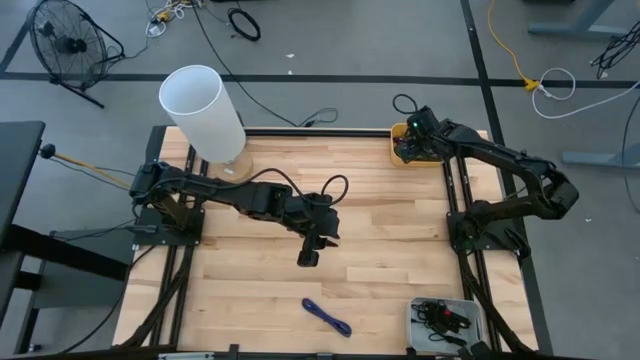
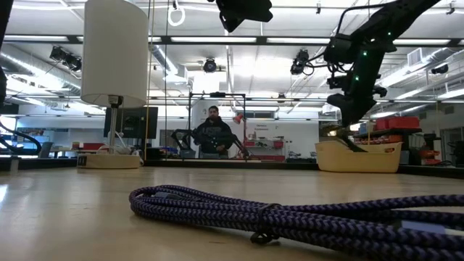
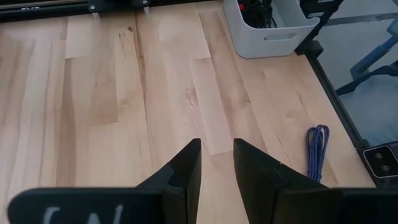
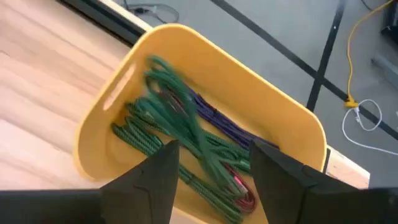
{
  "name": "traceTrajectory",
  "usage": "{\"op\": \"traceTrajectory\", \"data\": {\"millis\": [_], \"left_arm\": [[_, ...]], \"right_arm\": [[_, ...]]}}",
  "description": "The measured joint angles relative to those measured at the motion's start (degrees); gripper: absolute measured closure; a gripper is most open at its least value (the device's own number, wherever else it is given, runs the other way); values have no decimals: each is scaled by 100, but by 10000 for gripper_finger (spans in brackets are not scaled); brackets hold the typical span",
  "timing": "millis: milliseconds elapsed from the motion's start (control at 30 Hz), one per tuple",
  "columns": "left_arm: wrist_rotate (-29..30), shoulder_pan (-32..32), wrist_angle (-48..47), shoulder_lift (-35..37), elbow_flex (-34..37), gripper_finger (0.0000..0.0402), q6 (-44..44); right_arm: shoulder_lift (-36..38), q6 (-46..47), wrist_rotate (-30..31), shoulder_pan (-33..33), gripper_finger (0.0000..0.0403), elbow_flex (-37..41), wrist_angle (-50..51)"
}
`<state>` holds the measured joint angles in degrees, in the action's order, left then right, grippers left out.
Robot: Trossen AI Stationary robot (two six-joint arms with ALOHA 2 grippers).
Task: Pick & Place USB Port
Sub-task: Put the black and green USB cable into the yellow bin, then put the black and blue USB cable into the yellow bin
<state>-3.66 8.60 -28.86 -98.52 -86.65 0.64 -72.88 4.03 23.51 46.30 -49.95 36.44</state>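
Both arms over the wooden table (image 1: 380,270): left gripper empty at centre, right gripper above the yellow bin.

We find a white cylinder lamp (image 1: 203,110) at the table's 11 o'clock and the yellow bin (image 1: 402,148) at its 1 o'clock corner. In that bin (image 4: 261,106) we see green cables (image 4: 180,134) with purple and red ones beneath. A grey bin (image 1: 445,322) of dark cables sits at 5 o'clock. The left gripper (image 1: 309,253) hangs above mid-table; its fingers (image 3: 186,171) stand a narrow gap apart with nothing between them. The right gripper (image 4: 211,168) is about half open over the yellow bin; a green cable runs through the gap, and we cannot tell whether it is gripped. The purple USB cable (image 1: 326,317) lies coiled at 6 o'clock, well apart from both grippers.
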Motion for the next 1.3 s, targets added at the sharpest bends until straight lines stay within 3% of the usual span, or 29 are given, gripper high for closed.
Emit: {"op": "traceTrajectory", "data": {"millis": [133, 333, 567, 667, 767, 1033, 1300], "left_arm": [[-2, 0, -1, 0, 0, 303, 2], [-2, 0, -65, 0, 0, 303, 0], [-2, 0, -223, 0, 0, 303, -16], [-4, 7, -628, 0, 0, 303, -162], [-14, 36, -1132, 0, 0, 303, -326], [-302, 675, -1058, -1, 529, 303, -797], [421, 1668, 909, -12, 1745, 303, -1049]], "right_arm": [[6, 156, -42, 0, 207, 0, -65], [74, 246, -1109, -45, 207, 0, 76], [76, 237, -3082, -414, 207, 0, 277], [76, 327, -4159, -769, 207, 0, 273], [76, 511, -4772, -1214, 207, 2, 237], [76, 920, -4957, -2379, 207, 4, -70], [76, 1337, -4962, -3381, 207, 4, -980]]}}
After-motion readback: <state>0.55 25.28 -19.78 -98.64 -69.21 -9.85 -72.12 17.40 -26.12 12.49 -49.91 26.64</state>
